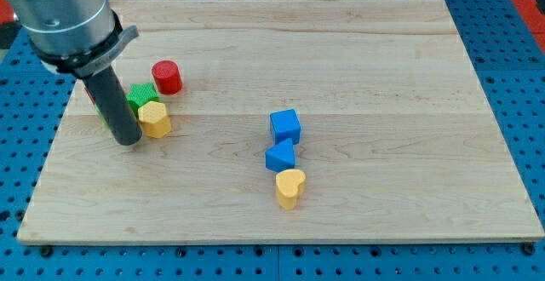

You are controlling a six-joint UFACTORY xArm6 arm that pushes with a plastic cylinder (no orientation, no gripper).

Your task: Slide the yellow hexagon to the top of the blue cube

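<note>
While my tip (129, 142) rests just left of the yellow hexagon (155, 119), the tool is a bare rod holding nothing. The hexagon sits at the surface's (383, 77) left, well apart from the blue cube (285, 126). I judge a rightward, slightly upward push, centred to prevent spin, avoiding the green block (141, 95).

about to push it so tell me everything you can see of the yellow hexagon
The yellow hexagon is a small, matte yellow block lying flat on the wooden board, at the view's left. The green block touches its upper edge; the red cylinder stands just beyond. My tip sits close against its left side, contact unclear.
</note>
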